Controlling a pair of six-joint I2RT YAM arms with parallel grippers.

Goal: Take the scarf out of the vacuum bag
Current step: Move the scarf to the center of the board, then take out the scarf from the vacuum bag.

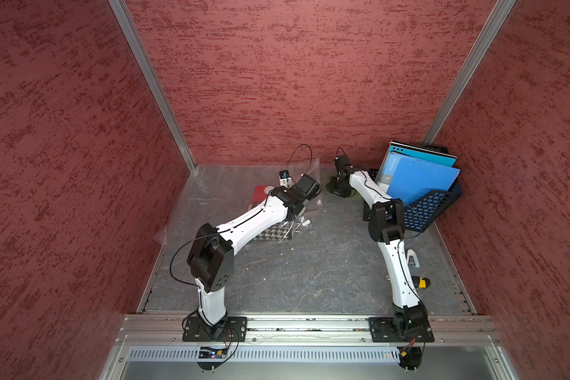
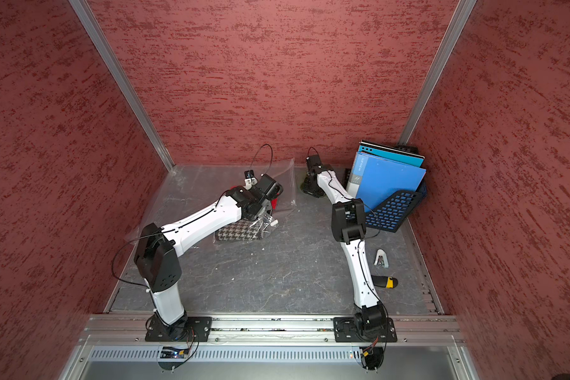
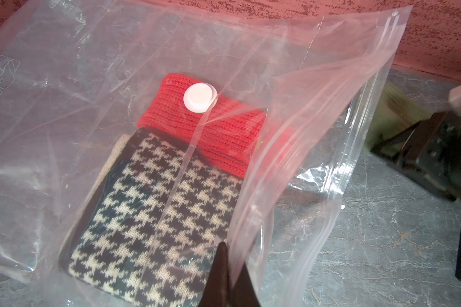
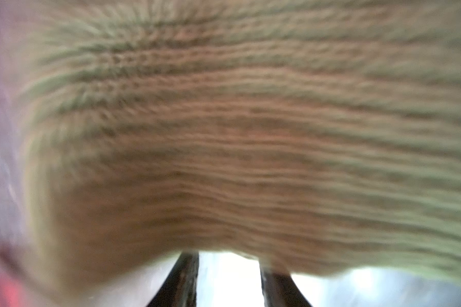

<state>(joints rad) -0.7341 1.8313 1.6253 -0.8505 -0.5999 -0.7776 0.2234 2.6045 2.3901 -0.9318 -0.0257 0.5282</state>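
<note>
Left wrist view: the left hand (image 3: pixel 230 268) is clamped on the bag (image 3: pixel 330 93) film, lifting its mouth. The green scarf (image 4: pixel 250 133) sits outside on the surface (image 3: pixel 383 212), under the right hand (image 4: pixel 228 264), whose jaws stand apart; whether it grips, I cannot tell. This looks like the set-down; next, back clear. The only print is the pictograms (image 3: pixel 2 69); the folder (image 2: pixel 385 177) lettering is unreadable.

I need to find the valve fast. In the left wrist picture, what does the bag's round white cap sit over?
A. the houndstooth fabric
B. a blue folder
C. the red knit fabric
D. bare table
C: the white valve cap on the vacuum bag lies over the red knit fabric, not over the houndstooth fabric next to it.
</note>
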